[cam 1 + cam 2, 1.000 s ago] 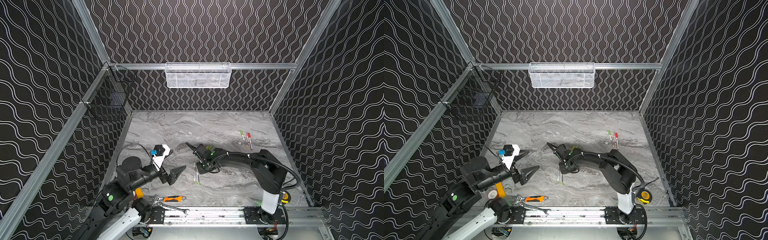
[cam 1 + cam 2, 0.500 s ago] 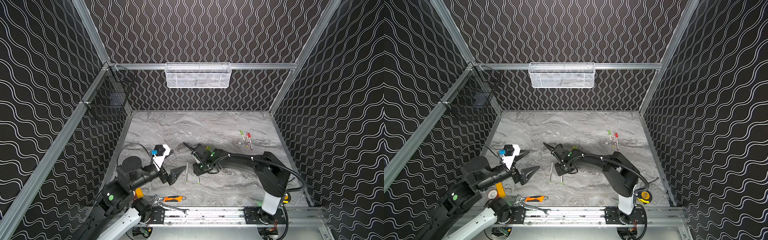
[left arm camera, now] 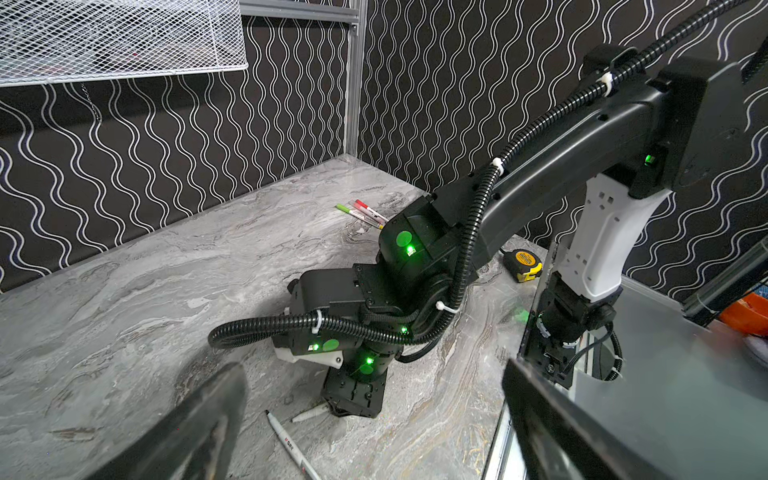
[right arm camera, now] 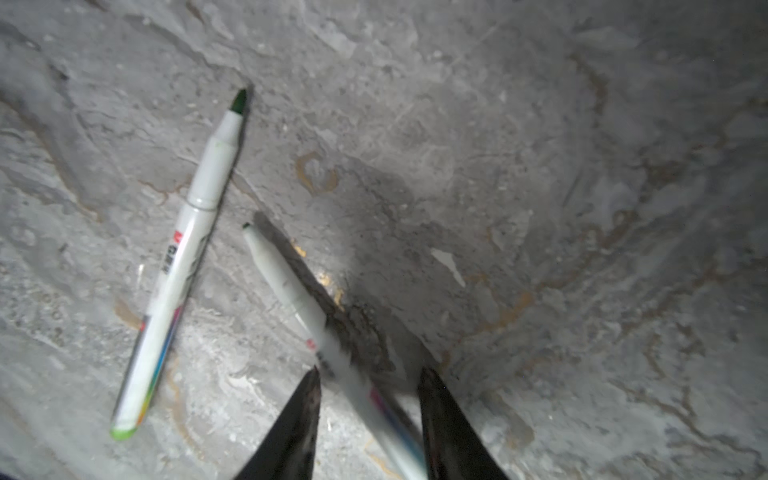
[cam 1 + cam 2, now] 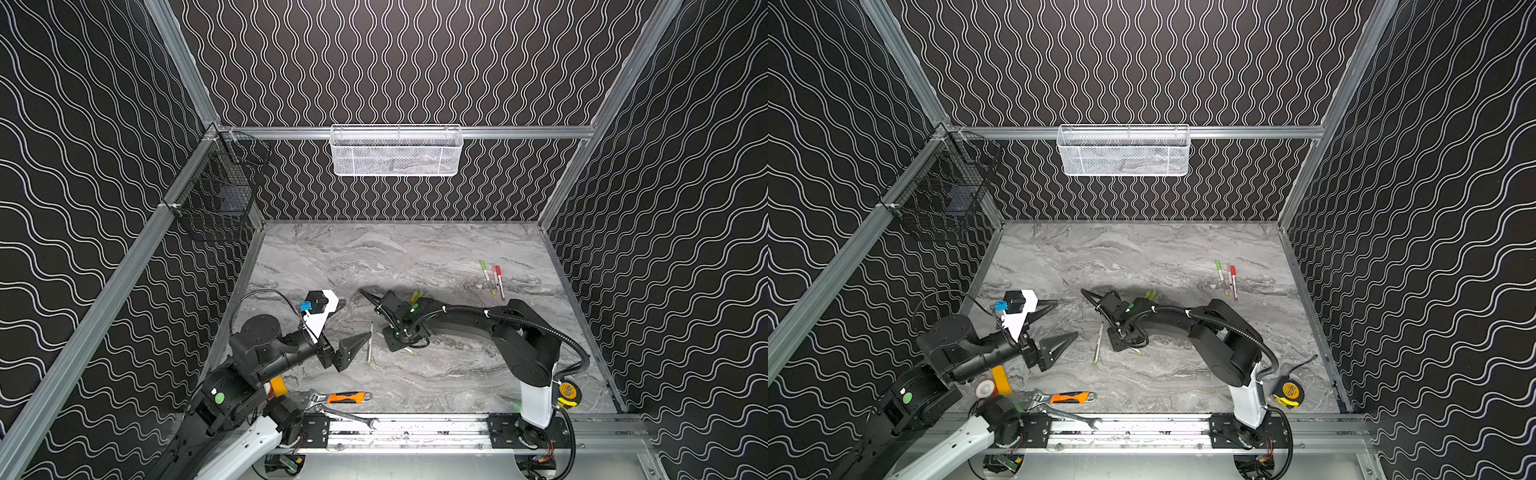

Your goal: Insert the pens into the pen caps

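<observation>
Two uncapped pens lie at the table's front middle. One pen (image 5: 369, 344) (image 5: 1098, 343) (image 4: 183, 257) (image 3: 291, 449) lies free, just past my left gripper's lower finger. The other pen (image 4: 291, 291) (image 3: 309, 413) runs between the jaws of my right gripper (image 4: 368, 376) (image 5: 398, 345), which points straight down. Its jaws stand apart with a gap beside the barrel. Yellow and lime pen caps (image 5: 415, 296) (image 5: 1149, 295) peek out behind the right wrist. Two pens with green (image 5: 485, 270) and red (image 5: 498, 277) caps on lie at the back right. My left gripper (image 5: 353, 326) (image 5: 1065, 320) hangs wide open with nothing in it.
An orange-handled wrench (image 5: 345, 398) and a steel spanner (image 5: 349, 417) lie by the front rail. A yellow tape measure (image 5: 566, 392) sits at the front right, a tape roll (image 5: 277, 386) under the left arm. A white mesh basket (image 5: 395, 151) and a black wire basket (image 5: 216, 199) hang on the walls.
The right gripper has shifted slightly left and its jaws have parted. One pen has come away from it and now lies further left. The left arm has not moved.
</observation>
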`<state>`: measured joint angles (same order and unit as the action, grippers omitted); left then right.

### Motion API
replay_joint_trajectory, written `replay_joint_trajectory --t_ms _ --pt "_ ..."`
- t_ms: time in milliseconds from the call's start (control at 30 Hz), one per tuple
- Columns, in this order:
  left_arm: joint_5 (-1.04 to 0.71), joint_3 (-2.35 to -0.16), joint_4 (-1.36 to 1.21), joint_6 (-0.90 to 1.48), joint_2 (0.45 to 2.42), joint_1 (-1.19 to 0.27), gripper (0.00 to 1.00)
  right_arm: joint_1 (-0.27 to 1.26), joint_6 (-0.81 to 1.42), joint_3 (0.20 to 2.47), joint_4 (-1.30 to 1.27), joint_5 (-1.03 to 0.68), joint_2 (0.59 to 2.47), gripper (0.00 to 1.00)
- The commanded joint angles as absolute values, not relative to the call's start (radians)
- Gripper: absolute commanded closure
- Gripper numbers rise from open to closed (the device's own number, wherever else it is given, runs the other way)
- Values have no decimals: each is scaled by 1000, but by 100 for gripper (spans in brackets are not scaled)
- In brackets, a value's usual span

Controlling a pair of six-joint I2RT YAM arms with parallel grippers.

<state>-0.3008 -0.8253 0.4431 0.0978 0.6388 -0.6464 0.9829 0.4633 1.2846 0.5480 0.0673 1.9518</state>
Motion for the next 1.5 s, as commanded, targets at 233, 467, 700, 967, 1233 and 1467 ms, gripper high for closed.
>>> replay_joint_trajectory --t_ms 233,467,700,967,1233,1467 --pt "-314 -821 403 103 640 -644 2 995 434 1310 598 129 1991 69" --pt "-342 -814 393 133 658 -643 1 1002 401 1334 619 152 2023 84" --pt "-367 -803 350 170 712 -644 1 954 405 1269 530 93 1913 90" --pt "-473 -721 102 309 799 -645 2 805 395 1043 220 -181 1586 91" --pt "-549 -680 -37 355 901 -650 1 734 387 912 -89 -478 1311 90" --pt "-658 -675 -128 370 982 -655 7 733 417 867 -300 -647 1211 89"
